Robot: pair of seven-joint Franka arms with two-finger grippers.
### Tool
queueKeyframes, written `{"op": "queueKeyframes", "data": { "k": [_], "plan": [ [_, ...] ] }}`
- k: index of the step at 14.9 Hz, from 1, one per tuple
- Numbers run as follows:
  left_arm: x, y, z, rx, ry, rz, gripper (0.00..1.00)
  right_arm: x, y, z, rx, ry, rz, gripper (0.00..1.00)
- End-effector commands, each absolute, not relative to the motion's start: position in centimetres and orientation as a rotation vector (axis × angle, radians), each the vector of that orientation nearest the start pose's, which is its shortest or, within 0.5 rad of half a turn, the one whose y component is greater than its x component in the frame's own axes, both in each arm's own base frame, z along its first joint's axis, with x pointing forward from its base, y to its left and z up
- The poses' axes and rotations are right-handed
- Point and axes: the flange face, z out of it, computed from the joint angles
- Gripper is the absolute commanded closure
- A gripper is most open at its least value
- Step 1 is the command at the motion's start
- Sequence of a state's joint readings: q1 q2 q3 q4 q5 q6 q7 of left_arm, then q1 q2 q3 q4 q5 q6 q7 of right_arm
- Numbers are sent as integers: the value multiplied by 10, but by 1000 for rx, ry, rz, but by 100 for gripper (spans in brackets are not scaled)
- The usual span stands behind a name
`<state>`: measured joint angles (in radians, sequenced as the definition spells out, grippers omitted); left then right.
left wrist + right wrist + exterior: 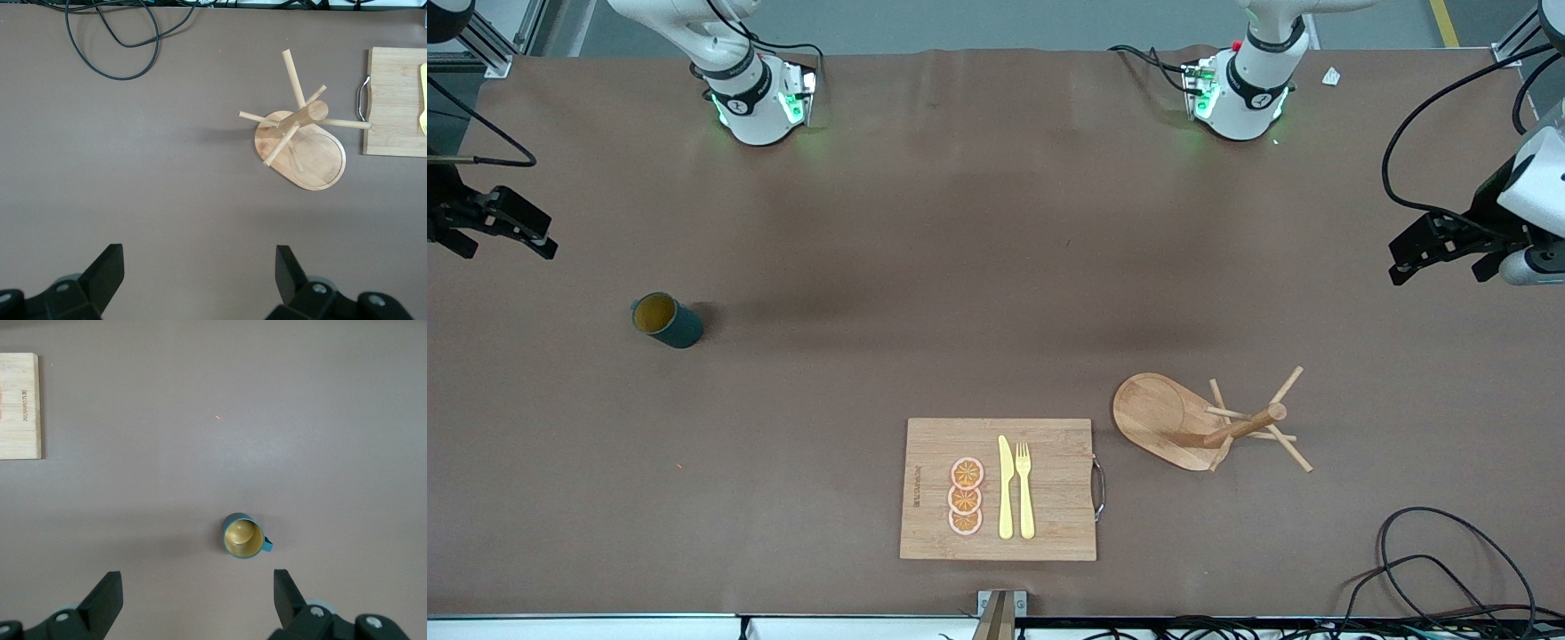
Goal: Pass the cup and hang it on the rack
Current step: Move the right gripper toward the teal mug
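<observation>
The dark teal cup point(667, 321) with a yellow-ochre inside stands upright on the brown table toward the right arm's end. It also shows in the right wrist view point(244, 537), with its handle to one side. The wooden rack point(1232, 427) stands on its oval base toward the left arm's end, and shows in the left wrist view point(300, 143); its pegs are bare. My right gripper point(505, 244) point(198, 597) is open and empty, up in the air near the cup. My left gripper point(1442, 271) point(200, 273) is open and empty, up over bare table near the rack.
A wooden cutting board point(1049, 524) with a metal handle lies near the front camera beside the rack, bearing a yellow knife point(1006, 487), a yellow fork point(1024, 489) and three orange slices point(966, 496). Black cables point(1432, 569) lie at the table's near corner toward the left arm's end.
</observation>
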<state>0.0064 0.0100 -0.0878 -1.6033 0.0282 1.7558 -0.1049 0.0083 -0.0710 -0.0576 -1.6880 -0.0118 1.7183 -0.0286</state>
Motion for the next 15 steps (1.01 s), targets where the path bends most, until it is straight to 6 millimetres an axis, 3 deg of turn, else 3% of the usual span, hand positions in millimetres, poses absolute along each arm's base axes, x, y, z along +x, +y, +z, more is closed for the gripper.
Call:
{"op": "queueKeyframes", "data": {
  "k": [1, 8, 11, 15],
  "plan": [
    [574, -44, 624, -3121, -28, -188, 0, 550, -30, 618, -3159, 19, -156, 0],
    [574, -49, 629, -3118, -13, -200, 0, 544, -32, 602, -3159, 21, -50, 0],
    [574, -48, 630, -3114, -18, -205, 0, 535, -45, 566, -3150, 54, 100, 0],
    [574, -48, 630, -3116, -18, -205, 0, 529, -52, 535, -3144, 74, 161, 0]
  ]
}}
